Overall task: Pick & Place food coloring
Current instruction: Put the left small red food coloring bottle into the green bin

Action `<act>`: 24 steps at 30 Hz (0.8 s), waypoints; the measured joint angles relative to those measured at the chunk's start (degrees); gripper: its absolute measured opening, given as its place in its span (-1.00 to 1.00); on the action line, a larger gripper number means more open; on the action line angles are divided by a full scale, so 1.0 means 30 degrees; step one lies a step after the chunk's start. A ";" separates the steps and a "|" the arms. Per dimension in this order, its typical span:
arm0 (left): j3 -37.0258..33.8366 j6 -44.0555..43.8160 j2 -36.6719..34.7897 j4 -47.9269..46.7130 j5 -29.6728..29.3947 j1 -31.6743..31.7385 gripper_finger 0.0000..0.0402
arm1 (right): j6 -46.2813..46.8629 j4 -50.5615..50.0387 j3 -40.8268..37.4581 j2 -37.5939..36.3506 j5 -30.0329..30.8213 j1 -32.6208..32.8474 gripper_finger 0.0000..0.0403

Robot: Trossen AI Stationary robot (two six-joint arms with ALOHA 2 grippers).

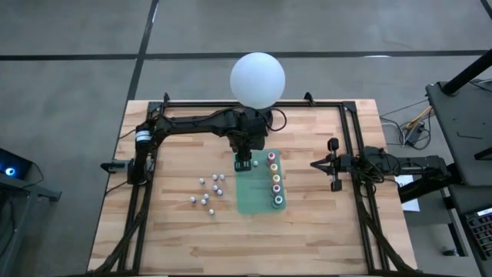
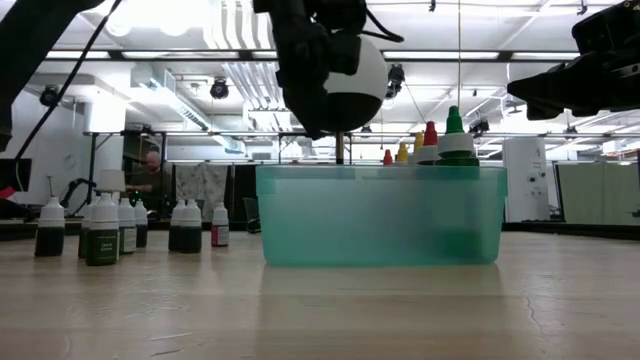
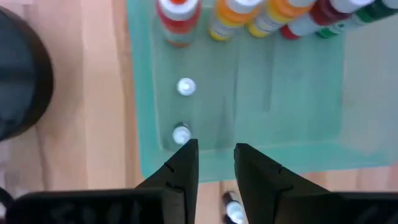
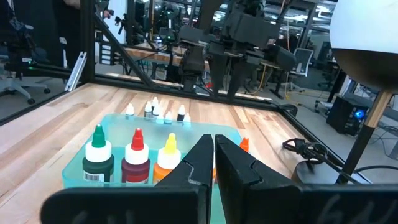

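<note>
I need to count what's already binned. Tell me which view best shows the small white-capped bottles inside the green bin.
The left wrist view: two white-capped bottles stand inside the green bin, near the left gripper. The high view shows only one of them; the low and right wrist views do not show them.

Table (image 1: 307, 231): pale wood planks, matt, visible grain. Green bin (image 2: 380, 215), frame centre: translucent plastic, smooth. Bottles (image 4: 134, 155): glossy plastic w/ paper labels. Globe lamp (image 1: 257, 79): matt white.

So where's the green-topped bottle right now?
In the high view the green-topped bottle stands in the green bin, at the near end of the coloured row along its right side, next to the red-topped bottle.
</note>
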 joint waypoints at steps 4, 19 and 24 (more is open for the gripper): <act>0.0000 0.0014 -0.0053 -0.0587 0.0420 -0.0189 -0.62 | 0.0008 -0.0006 0.0001 0.0007 0.0000 0.0000 -0.96; -0.3353 -0.0202 -0.3253 -0.0069 0.1539 -0.0233 -0.62 | -0.0034 0.0003 0.0000 -0.0006 0.0004 -0.0007 -0.96; -0.5906 -0.1379 -0.5387 0.1641 0.1543 -0.0339 -0.62 | -0.0017 -0.0007 -0.0004 0.0007 0.0007 -0.0007 -0.96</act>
